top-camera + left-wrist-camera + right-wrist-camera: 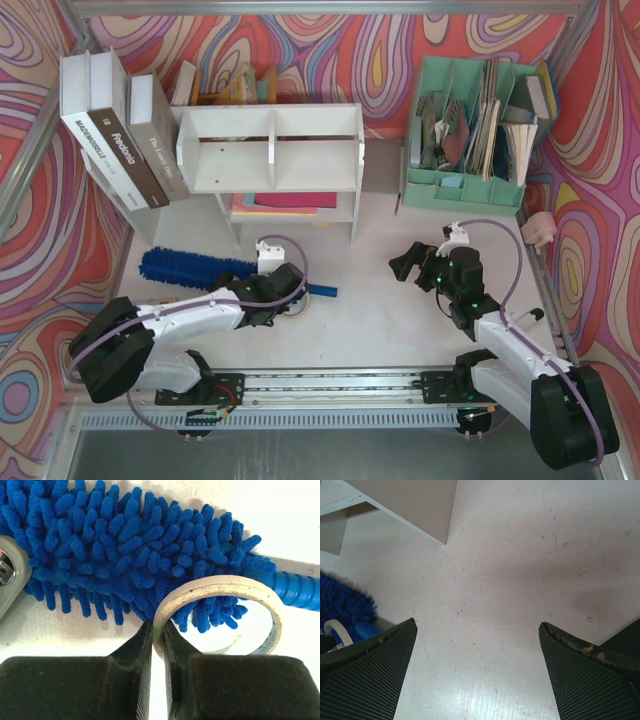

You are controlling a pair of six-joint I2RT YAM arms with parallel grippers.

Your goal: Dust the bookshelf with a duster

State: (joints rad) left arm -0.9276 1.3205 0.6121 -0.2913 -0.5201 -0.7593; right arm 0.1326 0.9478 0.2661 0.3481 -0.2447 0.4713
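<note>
far left, a few big books (pixel 110 130) lean against the patterned wall. just in front of them the duster (pixel 190 267) lies flat on the white table (pixel 370 310), fluffy blue head to the left, thin blue handle running right under the left arm's wrist and poking out beyond it. the left gripper (pixel 157 630) is down low right beside the duster; its two black fingers (pixel 130 655) are nearly together, pinching the near wall of a pale tape roll (pixel 220 581) that lies against the duster's bristles where the head meets the handle. behind, the bookshelf (pixel 270 150) stands toward the back, coloured sheets on its lower shelf. further right, the right gripper (pixel 477 635) hovers over bare table, jaws spread wide with nothing between them. at the far right back stands a mint-green file organizer (pixel 470 185) stuffed with papers.
</note>
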